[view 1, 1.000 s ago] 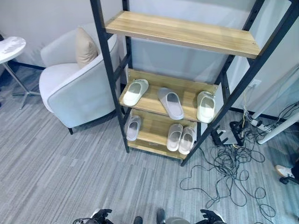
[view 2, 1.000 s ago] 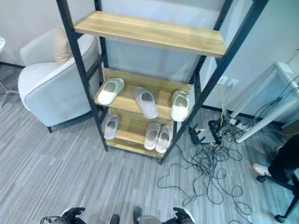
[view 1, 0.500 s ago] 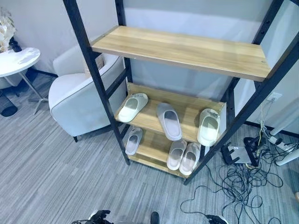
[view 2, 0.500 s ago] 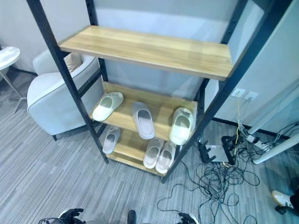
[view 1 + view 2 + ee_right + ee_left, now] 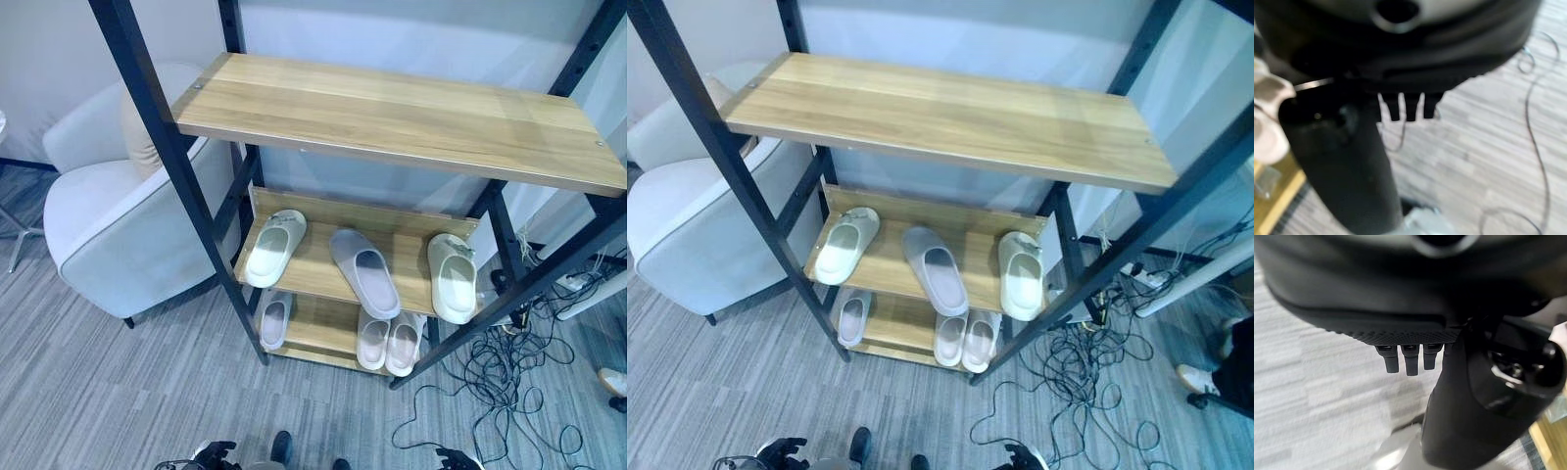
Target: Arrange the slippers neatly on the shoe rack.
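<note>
The shoe rack (image 5: 181,186) has a black frame and wooden shelves, and its top shelf (image 5: 392,113) is bare. Three slippers lie on the middle shelf: a pale green one (image 5: 274,247) at the left, a grey one (image 5: 364,272) lying askew in the middle, and a cream one (image 5: 453,277) at the right. On the bottom shelf a grey slipper (image 5: 271,318) lies at the left and a pale pair (image 5: 389,341) side by side at the right. My left hand (image 5: 1410,330) and right hand (image 5: 1410,73) hang low over the floor, fingers straight, holding nothing.
A white armchair (image 5: 108,225) with a beige cushion stands left of the rack. Tangled cables (image 5: 509,392) cover the floor to the right. A person's shoe (image 5: 612,380) shows at the right edge. Grey carpet lies in front of the rack.
The camera has moved closer to the rack, which now looms larger. The slippers lie as before, and both hands still hang low.
</note>
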You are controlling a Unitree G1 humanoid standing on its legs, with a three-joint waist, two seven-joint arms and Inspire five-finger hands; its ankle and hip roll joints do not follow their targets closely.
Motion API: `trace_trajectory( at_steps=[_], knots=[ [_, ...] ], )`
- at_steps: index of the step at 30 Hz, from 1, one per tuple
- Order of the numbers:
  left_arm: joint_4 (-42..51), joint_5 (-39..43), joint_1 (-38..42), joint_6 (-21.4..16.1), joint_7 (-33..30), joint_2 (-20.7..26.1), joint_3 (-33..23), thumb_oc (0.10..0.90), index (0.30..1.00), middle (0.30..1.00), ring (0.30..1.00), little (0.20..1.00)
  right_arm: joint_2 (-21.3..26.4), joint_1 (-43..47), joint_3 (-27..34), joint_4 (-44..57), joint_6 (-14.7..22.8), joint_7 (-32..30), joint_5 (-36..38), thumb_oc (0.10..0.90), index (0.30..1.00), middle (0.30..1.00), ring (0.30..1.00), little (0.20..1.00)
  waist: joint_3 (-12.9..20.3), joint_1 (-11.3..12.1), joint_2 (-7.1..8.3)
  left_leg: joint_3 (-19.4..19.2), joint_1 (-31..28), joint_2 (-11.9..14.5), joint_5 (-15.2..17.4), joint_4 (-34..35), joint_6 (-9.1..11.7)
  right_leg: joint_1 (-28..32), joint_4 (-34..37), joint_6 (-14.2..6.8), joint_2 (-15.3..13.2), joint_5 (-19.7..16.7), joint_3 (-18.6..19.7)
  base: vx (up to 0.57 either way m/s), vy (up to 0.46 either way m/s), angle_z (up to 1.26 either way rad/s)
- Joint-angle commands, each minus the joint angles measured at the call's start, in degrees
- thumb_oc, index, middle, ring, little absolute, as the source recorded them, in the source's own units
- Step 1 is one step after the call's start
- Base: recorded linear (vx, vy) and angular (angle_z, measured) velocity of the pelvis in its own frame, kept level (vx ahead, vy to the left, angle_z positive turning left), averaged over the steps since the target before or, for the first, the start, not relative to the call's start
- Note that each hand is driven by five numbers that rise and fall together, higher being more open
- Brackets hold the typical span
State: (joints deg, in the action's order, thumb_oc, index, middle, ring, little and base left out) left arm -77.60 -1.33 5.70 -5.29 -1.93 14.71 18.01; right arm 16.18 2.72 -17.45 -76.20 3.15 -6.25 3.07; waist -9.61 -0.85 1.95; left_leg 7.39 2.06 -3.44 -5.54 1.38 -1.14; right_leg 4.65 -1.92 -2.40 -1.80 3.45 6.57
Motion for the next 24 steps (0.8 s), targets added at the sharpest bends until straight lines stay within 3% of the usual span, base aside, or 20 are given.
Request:
trace_trajectory(
  at_steps=[1, 2, 4, 5, 6, 10, 11, 13, 16, 17, 20, 23, 24],
  knots=[
    [-0.14, -0.51, -0.24, -1.60, 0.23, -0.59, 0.78, 0.800, 0.900, 0.900, 0.900, 0.900, 1.38, 0.72, 0.05, 0.13, 0.29, 0.12, -1.02, 0.800, 0.900, 0.900, 0.900, 0.900, 2.42, 2.17, 0.95, -0.46, 4.68, 0.46, 8.62, -8.20, 1.39, -6.63, -3.97, -4.26, -3.66, -0.47, -0.75, -0.04, 0.198, -0.48],
    [-0.16, -0.15, -0.53, -1.66, 0.19, -0.20, 0.33, 0.800, 0.900, 0.900, 0.900, 0.900, 1.13, 1.36, -0.62, 0.70, 0.57, 0.08, -1.58, 0.800, 0.900, 0.900, 0.900, 0.900, 2.34, 2.87, 0.49, -1.69, 4.13, 0.36, 8.92, -7.98, 1.07, -7.85, -5.16, -4.43, -4.69, -0.97, -3.55, -0.04, 0.198, -0.61],
    [-0.23, -0.07, -0.80, -1.69, 0.12, -0.01, 0.15, 0.800, 0.900, 0.900, 0.900, 0.900, 1.07, 1.56, -0.85, 0.94, 0.73, 0.06, -1.77, 0.800, 0.900, 0.900, 0.900, 0.900, 2.34, 3.24, 0.25, -2.00, 3.90, 0.14, 8.95, -7.92, 0.90, -8.20, -5.97, -4.25, -4.78, -0.92, -5.59, -0.01, 0.191, -0.81],
    [-0.74, -0.54, -1.36, -1.63, 0.35, 0.43, -0.16, 0.800, 0.900, 0.900, 0.900, 0.900, 0.88, 1.28, -1.03, 0.83, 1.04, 0.26, -1.53, 0.800, 0.900, 0.900, 0.900, 0.900, 3.01, 3.18, 0.39, -1.80, 2.98, -0.98, 8.62, -6.64, 0.33, -7.37, -6.39, -3.47, -2.53, -0.19, -6.00, 0.03, 0.180, -0.46],
    [-0.73, -0.54, -1.39, -1.63, 0.35, 0.44, -0.17, 0.800, 0.900, 0.900, 0.900, 0.900, 0.87, 1.26, -1.05, 0.83, 1.05, 0.26, -1.53, 0.800, 0.900, 0.900, 0.900, 0.900, 2.90, 3.17, 0.41, -1.79, 2.80, -1.00, 8.65, -6.58, 0.33, -7.24, -6.46, -3.47, -2.55, -0.09, -6.00, 0.06, 0.163, -0.09],
    [-0.98, -0.23, -2.08, -1.41, 0.65, 0.62, -1.18, 0.800, 0.900, 0.900, 0.900, 0.900, 0.77, 0.78, -1.36, 0.32, 1.14, 0.24, -0.98, 0.800, 0.900, 0.900, 0.900, 0.900, 3.89, 3.21, 0.75, -2.57, 0.13, -2.63, 7.90, -3.04, 0.06, -5.76, -4.73, -1.98, 3.23, 1.52, -6.74, 0.08, 0.111, -0.01],
    [-1.11, -0.89, -1.68, -1.68, 1.00, 0.50, -0.60, 0.800, 0.900, 0.900, 0.900, 0.900, 0.73, 0.27, -1.03, 0.29, 1.52, 0.17, -0.15, 0.800, 0.900, 0.900, 0.900, 0.900, 3.82, 2.31, 0.92, -1.45, -0.26, -3.65, 7.62, -2.85, 0.25, -5.99, -3.55, -0.55, 5.71, 1.84, -4.84, 0.11, 0.088, -0.04],
    [-1.10, -1.32, -1.46, -1.64, 1.16, 0.20, -0.29, 0.800, 0.900, 0.900, 0.900, 0.900, 0.97, -0.15, -0.95, -0.02, 1.41, 0.21, 0.13, 0.800, 0.900, 0.900, 0.900, 0.900, 3.30, 1.66, 1.06, -0.80, -0.47, -4.33, 7.93, -3.68, 0.74, -5.89, -2.92, 0.02, 6.87, 1.03, -2.64, 0.07, 0.058, 0.39],
    [-1.05, -1.67, -1.16, -1.70, 1.23, -0.23, 0.18, 0.800, 0.900, 0.900, 0.900, 0.900, 1.29, -0.91, -0.53, -0.11, 1.46, -0.10, 0.16, 0.800, 0.900, 0.900, 0.900, 0.900, 2.49, 1.01, 1.20, -0.76, 0.40, -5.05, 9.25, -7.82, 2.23, -5.05, -1.41, 0.43, 6.23, 0.23, -2.93, 0.00, 0.028, 0.76],
    [-0.57, -1.53, -0.87, -1.74, 1.25, -0.50, 0.60, 0.800, 0.900, 0.900, 0.900, 0.900, 1.59, -0.86, -0.37, 0.18, 1.46, -0.16, 1.05, 0.800, 0.900, 0.900, 0.900, 0.900, 1.04, 0.83, 1.51, -2.48, 4.11, -4.51, 9.15, -14.82, 3.86, -4.22, -0.86, 0.95, 5.45, 0.08, -3.14, -0.03, 0.027, 0.56],
    [-0.56, -1.45, -1.07, -1.46, 1.07, -0.96, 1.01, 0.800, 0.900, 0.900, 0.900, 0.900, 2.00, -0.21, -0.87, 0.24, 1.17, -0.30, 1.16, 0.800, 0.900, 0.900, 0.900, 0.900, 0.65, 1.17, 1.56, -3.13, 7.37, -3.59, 9.94, -19.97, 3.17, -3.21, -0.52, 1.38, 4.67, 0.39, -3.24, 0.01, 0.052, 0.26],
    [-0.62, -1.51, -1.16, -1.34, 0.97, -1.03, 1.30, 0.800, 0.900, 0.900, 0.900, 0.900, 2.22, -0.32, -1.07, 0.45, 1.14, -0.19, 0.88, 0.800, 0.900, 0.900, 0.900, 0.900, 0.67, 1.45, 1.77, -4.11, 7.87, -1.21, 10.78, -18.32, 2.33, -2.76, -0.53, 1.05, 3.89, 1.30, -3.56, 0.08, 0.098, -0.07],
    [-0.50, -1.50, -1.08, -1.27, 0.94, -1.18, 1.63, 0.800, 0.900, 0.900, 0.900, 0.900, 2.36, -0.10, -0.86, 0.72, 1.11, -0.32, 0.84, 0.800, 0.900, 0.900, 0.900, 0.900, 1.10, 1.56, 1.61, -2.54, 7.56, 0.28, 9.70, -14.94, 2.28, -3.01, -0.38, 0.64, 3.89, 1.58, -3.29, 0.10, 0.113, -0.05]
  ],
)
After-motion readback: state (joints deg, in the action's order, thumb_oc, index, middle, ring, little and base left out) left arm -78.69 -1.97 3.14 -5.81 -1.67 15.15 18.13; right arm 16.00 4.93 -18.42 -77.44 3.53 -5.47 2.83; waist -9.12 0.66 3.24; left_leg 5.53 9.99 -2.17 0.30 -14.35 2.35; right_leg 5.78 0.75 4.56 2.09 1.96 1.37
